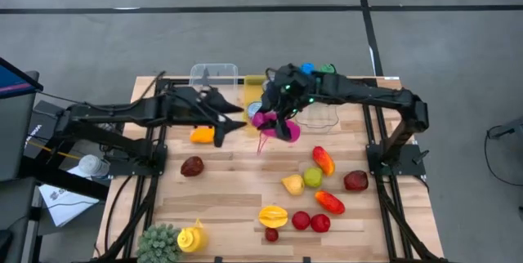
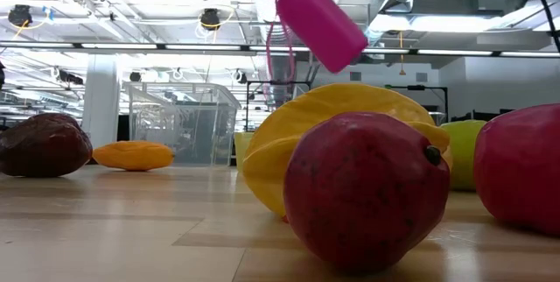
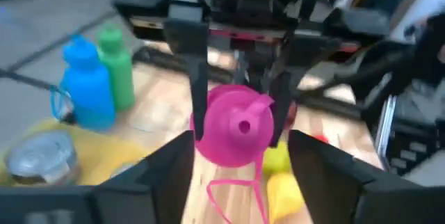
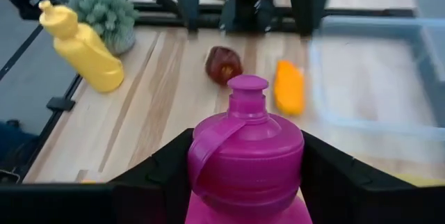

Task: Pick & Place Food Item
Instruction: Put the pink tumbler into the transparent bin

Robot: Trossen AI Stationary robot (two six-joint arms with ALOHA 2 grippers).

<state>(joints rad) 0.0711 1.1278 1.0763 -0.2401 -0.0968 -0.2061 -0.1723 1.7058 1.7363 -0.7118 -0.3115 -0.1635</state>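
A pink bottle (image 1: 276, 124) with a thin carry strap (image 2: 285, 54) hangs over the middle of the table, with my right gripper (image 4: 247, 140) shut on it. My left gripper (image 3: 240, 147) faces the bottle's cap (image 3: 243, 125) from the table's left side. It is open, its fingers standing on either side of the cap end without touching. Food items lie on the table: an orange fruit (image 1: 202, 135), a dark red one (image 1: 192, 166), a yellow star fruit (image 1: 273, 215) and several more at the near right. My right gripper pinches the pink bottle's body (image 4: 247, 175) between its two fingers, which come slanting down from the table's right side. The bottle is lifted clear of the table and tilted, its cap (image 4: 248, 85) pointing toward the left arm. The strap hangs slack below it.
A clear container (image 1: 214, 75) stands at the far edge, with a blue bottle (image 3: 87, 78) and a green bottle (image 3: 115, 64) farther right. A yellow bottle (image 1: 190, 237) and a green plant (image 1: 159, 242) stand at the near left corner.
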